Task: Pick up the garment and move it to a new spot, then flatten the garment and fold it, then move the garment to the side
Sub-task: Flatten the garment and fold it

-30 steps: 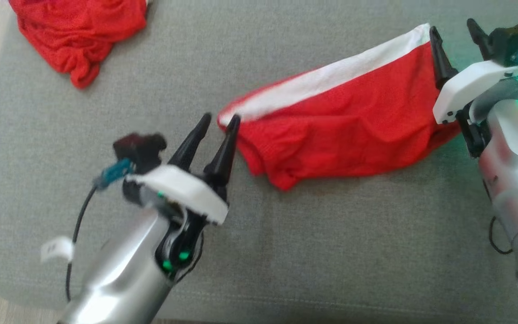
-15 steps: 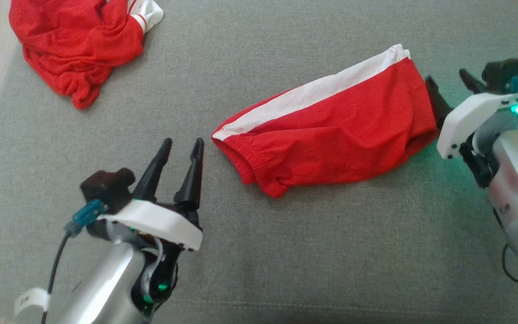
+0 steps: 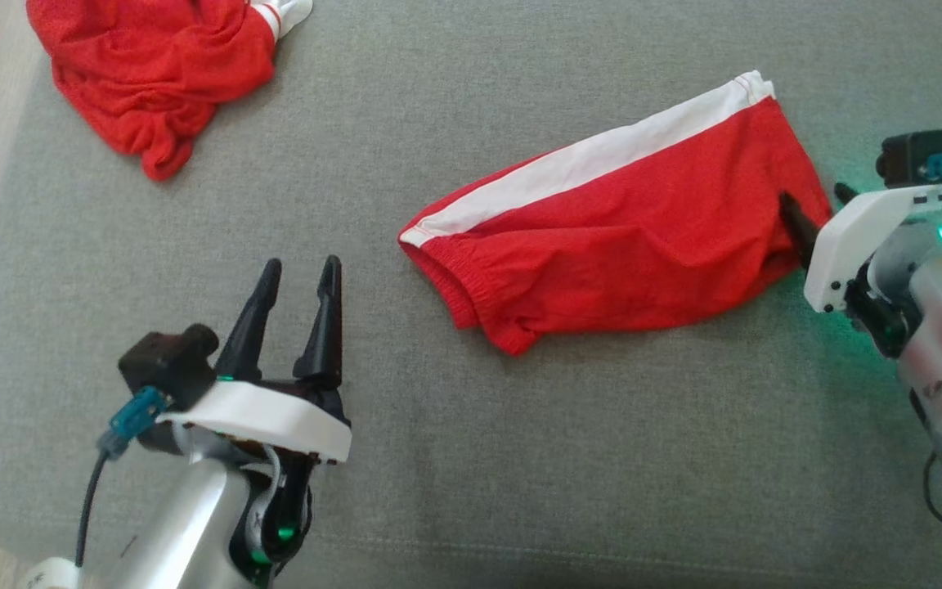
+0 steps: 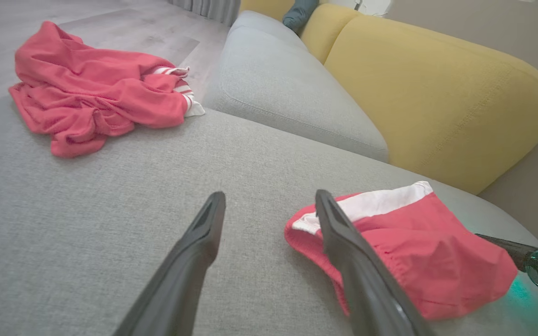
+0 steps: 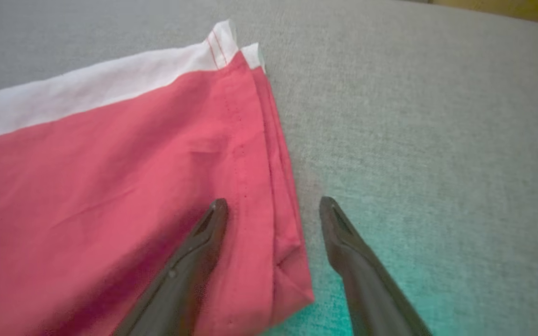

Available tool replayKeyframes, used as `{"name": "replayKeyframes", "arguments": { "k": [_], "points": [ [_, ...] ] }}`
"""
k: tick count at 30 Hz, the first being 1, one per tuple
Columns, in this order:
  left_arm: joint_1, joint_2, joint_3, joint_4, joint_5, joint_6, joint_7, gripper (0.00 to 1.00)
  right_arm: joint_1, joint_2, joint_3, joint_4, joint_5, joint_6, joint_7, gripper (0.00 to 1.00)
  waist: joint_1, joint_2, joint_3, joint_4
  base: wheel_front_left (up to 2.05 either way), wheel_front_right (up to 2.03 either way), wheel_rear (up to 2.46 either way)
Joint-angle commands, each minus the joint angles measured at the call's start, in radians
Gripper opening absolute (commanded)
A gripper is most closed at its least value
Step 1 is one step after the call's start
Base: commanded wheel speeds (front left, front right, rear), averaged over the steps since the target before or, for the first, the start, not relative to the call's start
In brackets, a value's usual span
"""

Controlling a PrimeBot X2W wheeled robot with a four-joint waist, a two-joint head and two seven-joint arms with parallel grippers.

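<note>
Left gripper (image 3: 302, 262), head view: we find the jaws spread wide and empty, standing over bare cushion (image 3: 471, 458). The shorts (image 3: 626, 245) lie flat, ahead of it and off to its right, clear of the fingertips. Their long axis runs slantwise from the elastic waist end, nearer this gripper, to the leg hem end at the right gripper (image 3: 811, 195). That gripper is also spread and holds nothing; its inner finger lies over the hem and its outer finger is off the cloth. A crumpled red pile (image 3: 152, 74) sits well ahead of the left gripper and to its left.

Left wrist view: we see both fingers over cushion. The waist end lies just beyond the right-hand fingertip, partly behind it, with no cloth between the jaws. A yellow backrest (image 4: 437, 93) rises behind.

Right wrist view: we see the hem edge running between the fingers, with red cloth under the left-hand one and cushion under the right-hand one. We cannot tell whether the fingers touch the cloth.

We judge the fold done and the move aside outstanding. The right arm is the nearer and already straddles an edge. The left must reach rightward to the waist.
</note>
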Motion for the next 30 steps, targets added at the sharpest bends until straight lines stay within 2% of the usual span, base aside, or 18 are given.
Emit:
{"name": "replayKeyframes", "arguments": {
  "k": [1,7,9,12,13,20,30],
  "points": [
    [-0.019,0.008,0.05,-0.034,0.015,-0.004,-0.012,1.0,-0.013,-0.007,0.019,-0.011,0.011,0.007,0.01,1.0,0.0,0.0,0.002,0.003,0.0,0.0,0.0],
    [-0.015,-0.001,0.077,-0.031,0.041,-0.017,-0.012,1.0,-0.013,0.004,0.041,0.001,0.059,0.007,0.081,0.99,0.0,0.0,0.01,0.003,0.0,0.0,0.0],
    [-0.015,-0.004,0.085,-0.027,0.048,-0.022,-0.012,1.0,-0.008,0.007,0.046,-0.007,0.085,0.007,0.104,0.56,0.0,0.0,0.012,0.0,0.0,0.0,0.0],
    [-0.014,-0.008,0.095,-0.023,0.057,-0.026,-0.012,1.0,-0.006,0.004,0.057,-0.026,0.112,0.007,0.113,0.21,0.0,0.0,0.013,-0.005,0.0,0.0,0.0],
    [-0.014,-0.01,0.097,-0.021,0.06,-0.027,-0.012,1.0,-0.005,0.002,0.059,-0.032,0.117,0.007,0.106,0.0,0.0,0.0,0.012,-0.007,0.0,0.0,0.0],
    [-0.005,-0.014,0.11,-0.012,0.075,-0.036,-0.012,1.0,0.0,0.0,0.062,-0.048,0.134,0.007,-0.018,0.0,0.0,0.0,-0.016,-0.056,0.0,0.0,0.0],
    [0.008,-0.018,0.129,-0.003,0.105,-0.041,-0.012,1.0,0.067,0.006,0.033,-0.051,0.14,0.007,-0.189,0.0,0.0,0.0,-0.052,-0.17,0.0,0.0,0.0]
  ]
}}
